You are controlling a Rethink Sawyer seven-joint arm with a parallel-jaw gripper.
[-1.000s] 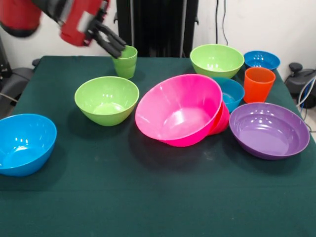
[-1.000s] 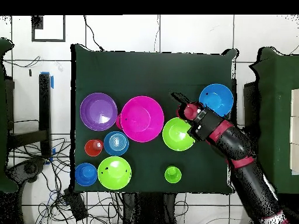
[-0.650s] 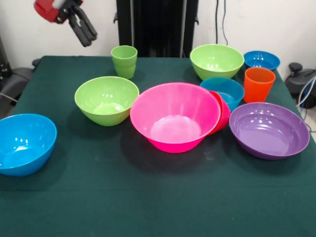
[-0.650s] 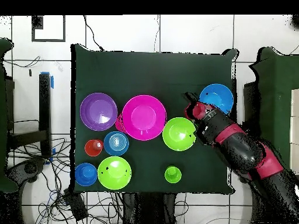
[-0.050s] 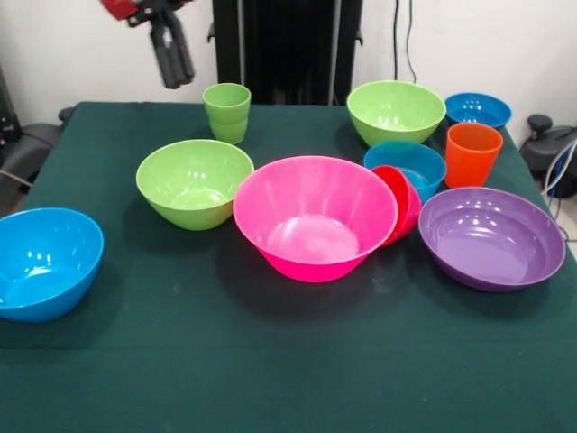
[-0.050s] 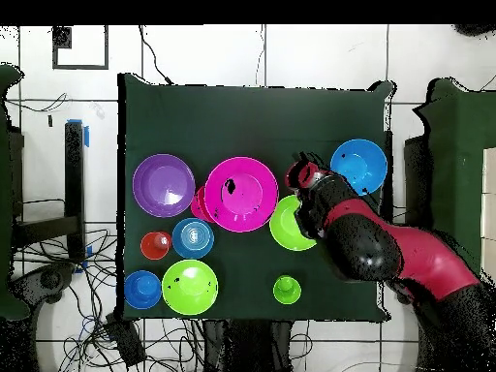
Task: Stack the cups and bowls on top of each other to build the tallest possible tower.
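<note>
The pincer (image 5: 173, 65) is observed raised above the left part of the bench (image 5: 270, 379), its dark fingers drawn close together and pointing down; nothing is held between them. It hangs clear of the light green cup (image 5: 227, 112), which stands upright well behind it on the cloth.

Nearest below is one lime green bowl (image 5: 195, 182), upright and right up against the big pink bowl. The big pink bowl (image 5: 315, 216) sits upright at the middle of the bench, with the small red-pink bowl (image 5: 400, 202) tilted on edge against its side. A blue bowl (image 5: 410, 164) is seen just behind that one, and the orange cup (image 5: 471, 153) beside it. The purple bowl (image 5: 491, 236) lies near the pink one. A second lime green bowl (image 5: 395, 109) and another blue bowl (image 5: 477, 109) stand at the far edge; a third blue bowl (image 5: 45, 260) rests well apart at the opposite side.

Count recorded: two cups, eight bowls.

No tower is judged to have been started. Every item is seated on the bench; nothing is nested or stacked. The whole stacking task is assessed as outstanding.
</note>
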